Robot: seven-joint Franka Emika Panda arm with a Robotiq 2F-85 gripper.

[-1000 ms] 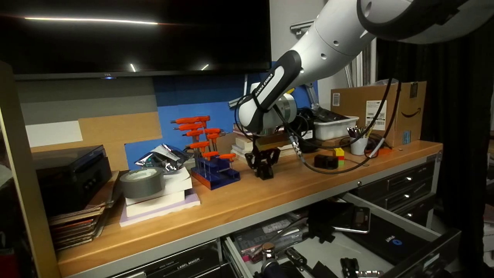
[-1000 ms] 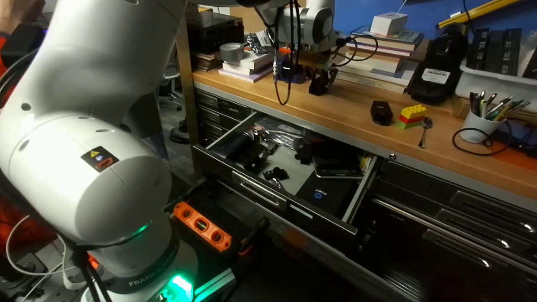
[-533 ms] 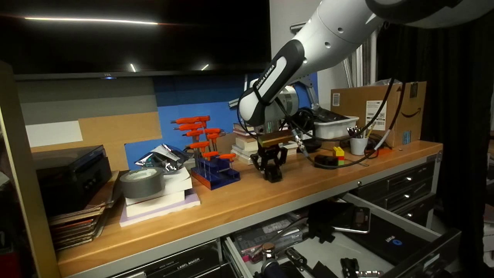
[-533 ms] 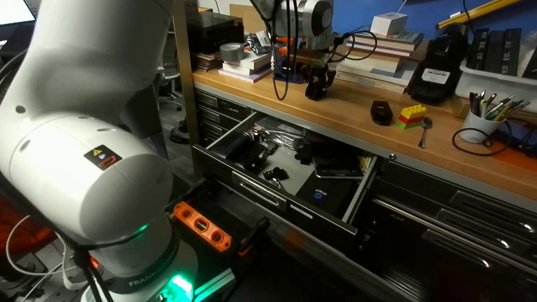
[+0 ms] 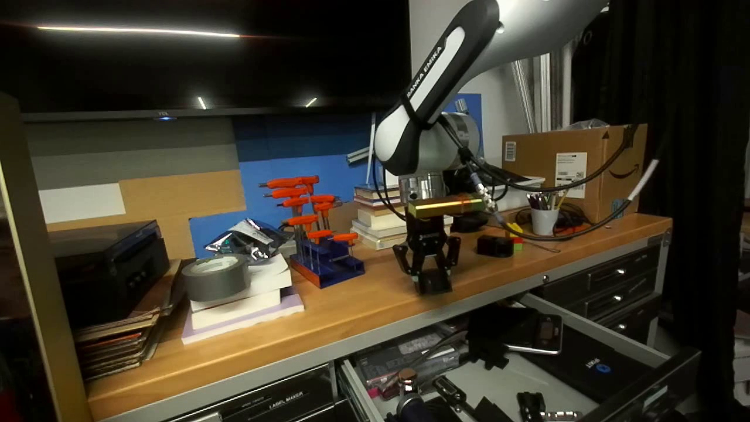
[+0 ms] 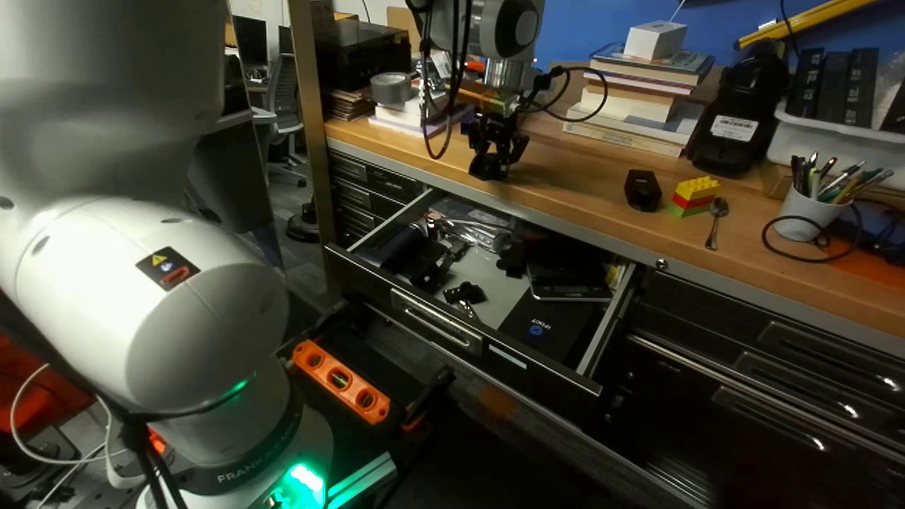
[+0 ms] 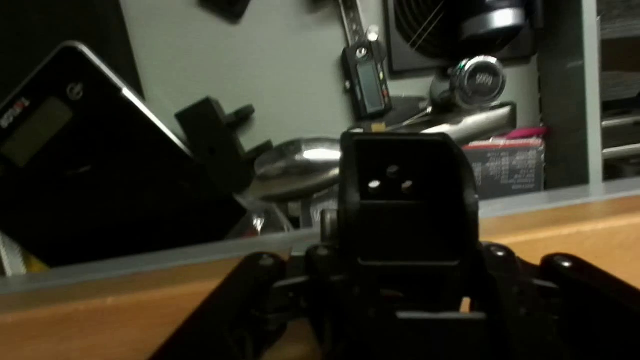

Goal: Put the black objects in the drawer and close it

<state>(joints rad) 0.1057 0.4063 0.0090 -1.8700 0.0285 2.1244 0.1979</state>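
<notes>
black on black, i judge the gripper (image 5: 433, 274) closed about halfway on one black block (image 7: 410, 225) over the bench (image 6: 574, 173), where a second block (image 6: 642, 191) sits, both left to stow before closing the pulled-out drawer (image 6: 500, 284).

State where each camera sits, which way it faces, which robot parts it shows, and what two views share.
Exterior view: before the workbench, facing across it toward the TCL television; shows forearm, wrist, gripper.
Exterior view: near the base, facing down at the open drawer; shows base, shoulder, wrist, gripper.
Wrist view: on the wrist, facing past the held black block into the drawer; shows finger linkages.
Both exterior views share drawer, workbench and gripper.
</notes>
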